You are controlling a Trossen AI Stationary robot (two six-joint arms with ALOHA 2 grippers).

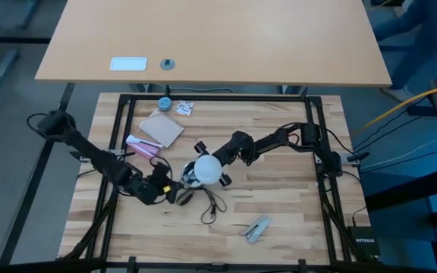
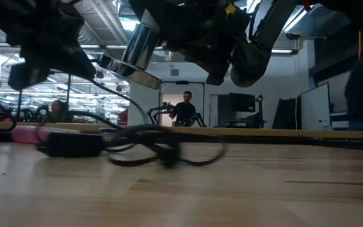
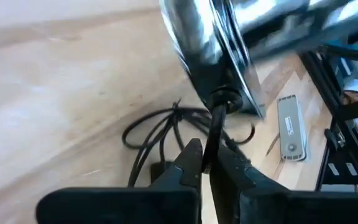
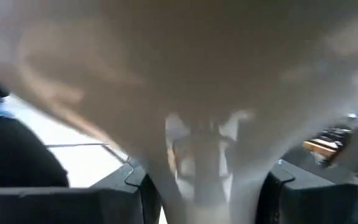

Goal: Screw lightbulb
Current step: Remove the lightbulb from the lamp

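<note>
1. Right gripper (image 1: 217,168) clamped on the lightbulb (image 1: 208,169), near the table's (image 1: 294,205) middle; bulb's neck wedged between the fingers (image 4: 291,186).
2. Left gripper (image 3: 208,163) pinched on the black cord (image 3: 215,127), just behind the shiny silver disc (image 3: 213,37).
3. Bulb held right beside the disc, above coiled cord.

Likely lab: robot rigs (image 2: 181,113) behind.
</note>
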